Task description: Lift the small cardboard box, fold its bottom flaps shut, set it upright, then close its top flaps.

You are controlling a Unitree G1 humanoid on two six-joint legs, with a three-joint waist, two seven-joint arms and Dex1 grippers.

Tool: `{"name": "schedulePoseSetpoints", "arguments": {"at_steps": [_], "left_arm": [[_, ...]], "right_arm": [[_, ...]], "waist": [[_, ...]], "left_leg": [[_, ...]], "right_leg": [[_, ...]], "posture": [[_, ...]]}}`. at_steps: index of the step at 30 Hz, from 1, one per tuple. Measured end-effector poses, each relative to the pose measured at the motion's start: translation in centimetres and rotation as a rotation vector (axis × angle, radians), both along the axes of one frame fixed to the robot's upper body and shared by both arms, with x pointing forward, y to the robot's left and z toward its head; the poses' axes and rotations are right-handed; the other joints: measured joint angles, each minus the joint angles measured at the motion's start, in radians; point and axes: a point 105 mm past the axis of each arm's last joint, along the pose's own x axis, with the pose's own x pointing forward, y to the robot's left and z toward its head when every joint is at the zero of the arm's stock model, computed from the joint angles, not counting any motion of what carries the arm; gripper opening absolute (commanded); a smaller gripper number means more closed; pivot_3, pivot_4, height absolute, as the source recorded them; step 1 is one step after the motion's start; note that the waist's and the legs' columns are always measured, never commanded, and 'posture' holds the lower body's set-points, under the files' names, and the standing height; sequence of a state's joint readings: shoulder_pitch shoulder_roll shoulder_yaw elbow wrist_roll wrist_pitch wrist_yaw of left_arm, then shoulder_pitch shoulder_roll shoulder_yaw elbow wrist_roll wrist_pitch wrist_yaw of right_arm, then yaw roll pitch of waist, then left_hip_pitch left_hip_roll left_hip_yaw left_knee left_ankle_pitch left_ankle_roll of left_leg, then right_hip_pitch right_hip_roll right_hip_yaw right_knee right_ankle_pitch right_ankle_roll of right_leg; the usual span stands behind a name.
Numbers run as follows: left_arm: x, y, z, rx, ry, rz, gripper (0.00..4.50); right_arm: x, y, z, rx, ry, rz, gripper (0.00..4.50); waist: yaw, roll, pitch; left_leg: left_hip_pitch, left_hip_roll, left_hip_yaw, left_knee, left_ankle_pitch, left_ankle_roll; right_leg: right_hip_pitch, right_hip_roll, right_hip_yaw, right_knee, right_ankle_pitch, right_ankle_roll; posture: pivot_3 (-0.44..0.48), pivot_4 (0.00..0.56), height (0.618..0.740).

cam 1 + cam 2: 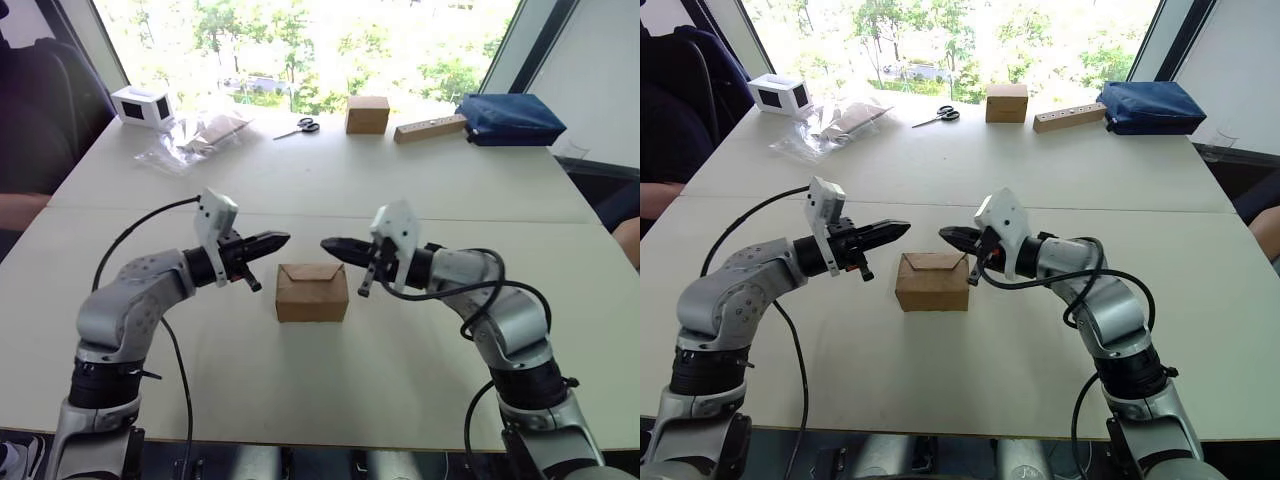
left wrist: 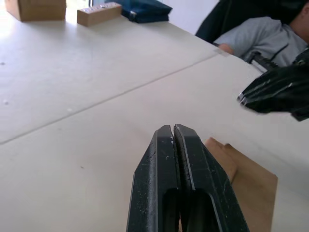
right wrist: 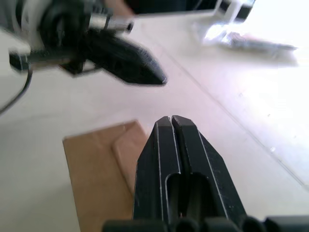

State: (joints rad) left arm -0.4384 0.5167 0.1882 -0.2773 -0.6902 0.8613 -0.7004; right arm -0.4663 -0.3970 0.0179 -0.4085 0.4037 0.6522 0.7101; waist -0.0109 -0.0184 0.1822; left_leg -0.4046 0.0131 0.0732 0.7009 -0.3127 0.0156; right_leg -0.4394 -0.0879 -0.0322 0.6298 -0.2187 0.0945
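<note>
The small cardboard box point(image 1: 312, 293) stands on the table between my two arms, plain brown, with its top flaps point(image 1: 310, 271) folded flat into a triangular seam. The bottom flaps are hidden under it. My left gripper point(image 1: 284, 239) hovers shut just above and left of the box's top, pointing right. My right gripper point(image 1: 326, 243) is shut too, above the box's right top edge, pointing left. The two tips face each other a short gap apart. In the wrist views the box point(image 2: 244, 181) point(image 3: 99, 169) lies just below each shut gripper point(image 2: 173, 128) point(image 3: 171, 119).
At the table's far side lie a squarer brown box point(image 1: 367, 114), scissors point(image 1: 300, 127), a wooden block point(image 1: 429, 128), a blue bag point(image 1: 509, 119), clear plastic wrapping point(image 1: 195, 139) and a white box point(image 1: 141, 105). A person's arm point(image 1: 22, 209) rests at the left edge.
</note>
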Motion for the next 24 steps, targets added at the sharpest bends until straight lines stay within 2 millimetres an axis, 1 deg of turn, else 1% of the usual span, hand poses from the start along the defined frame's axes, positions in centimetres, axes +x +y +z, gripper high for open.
{"name": "schedulePoseSetpoints", "arguments": {"at_steps": [2, 3, 4, 5, 7, 8, 9, 12, 14, 15, 17, 18, 21, 24], "left_arm": [[-0.4, 1.5, 0.1, -0.03, 0.053, 0.04, 0.05], [-0.9, 2.4, -0.3, -0.018, 0.074, 0.057, 0.05], [-1.5, 3.4, -0.9, 0.003, 0.106, 0.08, 0.05], [-1.7, 3.9, -1.2, 0.016, 0.125, 0.092, 0.05], [-3.0, 4.9, -2.5, 0.089, 0.184, 0.092, 0.05], [-3.4, 5.0, -2.7, 0.103, 0.194, 0.081, 0.05], [-4.3, 5.0, -3.2, 0.149, 0.196, 0.058, 0.05], [-6.1, 5.0, -5.1, 0.247, 0.232, 0.017, 0.05], [-7.3, 5.2, -6.3, 0.275, 0.264, -0.002, 0.05], [-7.7, 5.2, -6.6, 0.258, 0.281, -0.008, 0.05], [-8.8, 5.5, -7.4, 0.215, 0.327, 0.0, 0.05], [-9.2, 5.8, -7.8, 0.209, 0.348, 0.004, 0.05], [-9.7, 5.9, -8.0, 0.184, 0.363, 0.004, 0.05], [-11.2, 6.6, -8.8, 0.218, 0.387, -0.017, 0.05]], "right_arm": [[-0.5, -1.5, -0.1, 0.019, 0.025, -0.038, 0.0], [-1.0, -2.2, -0.8, 0.012, 0.054, -0.051, 0.0], [-1.6, -3.1, -1.9, -0.003, 0.106, -0.069, 0.0], [-1.8, -3.6, -2.5, -0.011, 0.133, -0.08, 0.0], [-2.7, -4.5, -3.8, -0.042, 0.192, -0.097, 0.0], [-2.9, -4.6, -4.0, -0.053, 0.198, -0.096, 0.0], [-3.3, -4.7, -4.0, -0.067, 0.197, -0.093, 0.0], [-4.2, -5.6, -5.0, -0.096, 0.24, -0.109, 0.0], [-5.3, -6.1, -6.2, -0.124, 0.305, -0.104, 0.0], [-6.0, -6.4, -6.7, -0.138, 0.331, -0.093, 0.0], [-8.3, -7.3, -8.9, -0.191, 0.454, -0.072, 0.0], [-8.9, -7.6, -9.6, -0.198, 0.5, -0.069, 0.0], [-9.4, -7.8, -9.8, -0.191, 0.527, -0.063, 0.0], [-9.7, -7.9, -9.5, -0.232, 0.515, -0.054, 0.0]], "waist": [[-0.001, 0.0, 0.0], [-0.001, 0.0, 0.0], [-0.001, 0.0, 0.0], [-0.001, 0.0, 0.0], [-0.003, 0.0, 0.0], [-0.002, 0.0, 0.0], [-0.002, 0.0, 0.0], [0.001, 0.0, 0.0], [0.003, 0.0, 0.0], [0.004, 0.0, 0.0], [0.005, 0.0, 0.0], [0.003, 0.0, 0.0], [0.001, 0.0, 0.0], [-0.001, 0.0, 0.0]], "left_leg": [[0.0, 0.0, 0.0, -0.001, 0.0, 0.0], [0.0, 0.0, 0.0, -0.001, 0.0, 0.0], [0.0, 0.0, 0.0, -0.002, 0.0, 0.0], [0.0, 0.0, 0.0, -0.002, 0.0, 0.0], [0.001, 0.0, 0.001, -0.002, -0.001, 0.002], [0.001, 0.0, 0.001, -0.002, -0.001, 0.001], [0.002, 0.001, 0.001, -0.002, -0.001, 0.001], [0.003, 0.001, 0.001, -0.003, -0.001, 0.001], [0.003, 0.001, 0.001, -0.003, -0.001, 0.001], [0.003, 0.0, 0.001, -0.003, -0.001, 0.001], [0.003, 0.001, 0.001, -0.003, -0.001, 0.002], [0.003, 0.001, 0.001, -0.002, -0.001, 0.002], [0.005, 0.001, 0.002, -0.002, -0.001, 0.002], [0.006, 0.002, 0.003, -0.003, -0.002, 0.002]], "right_leg": [[0.0, 0.0, 0.0, 0.0, 0.0, 0.0], [0.0, 0.0, 0.0, 0.0, 0.0, 0.0], [0.0, 0.0, 0.0, -0.001, 0.0, 0.0], [0.0, 0.0, 0.0, -0.001, 0.0, 0.0], [0.0, 0.0, 0.001, 0.0, 0.0, 0.0], [0.0, 0.0, 0.001, 0.0, 0.0, 0.0], [0.0, 0.0, 0.001, 0.0, -0.001, -0.002], [0.001, 0.0, 0.001, -0.001, -0.002, -0.004], [0.001, 0.0, 0.001, -0.001, -0.002, -0.004], [0.001, -0.001, 0.001, -0.001, -0.002, -0.004], [0.002, -0.001, 0.001, -0.002, -0.003, -0.004], [0.002, -0.001, 0.001, -0.002, -0.003, -0.005], [0.002, -0.001, 0.001, -0.002, -0.003, -0.005], [0.003, 0.0, 0.001, -0.002, -0.005, -0.009]], "posture": [[0.0, 0.15, 0.74], [0.0, 0.15, 0.74], [0.0, 0.15, 0.74], [0.0, 0.15, 0.74], [0.0, 0.15, 0.74], [0.0, 0.15, 0.74], [0.0, 0.15, 0.74], [0.0, 0.15, 0.74], [0.0, 0.15, 0.74], [0.0, 0.15, 0.74], [0.0, 0.15, 0.74], [0.0, 0.15, 0.74], [0.0, 0.15, 0.74], [0.0, 0.15, 0.74]]}}
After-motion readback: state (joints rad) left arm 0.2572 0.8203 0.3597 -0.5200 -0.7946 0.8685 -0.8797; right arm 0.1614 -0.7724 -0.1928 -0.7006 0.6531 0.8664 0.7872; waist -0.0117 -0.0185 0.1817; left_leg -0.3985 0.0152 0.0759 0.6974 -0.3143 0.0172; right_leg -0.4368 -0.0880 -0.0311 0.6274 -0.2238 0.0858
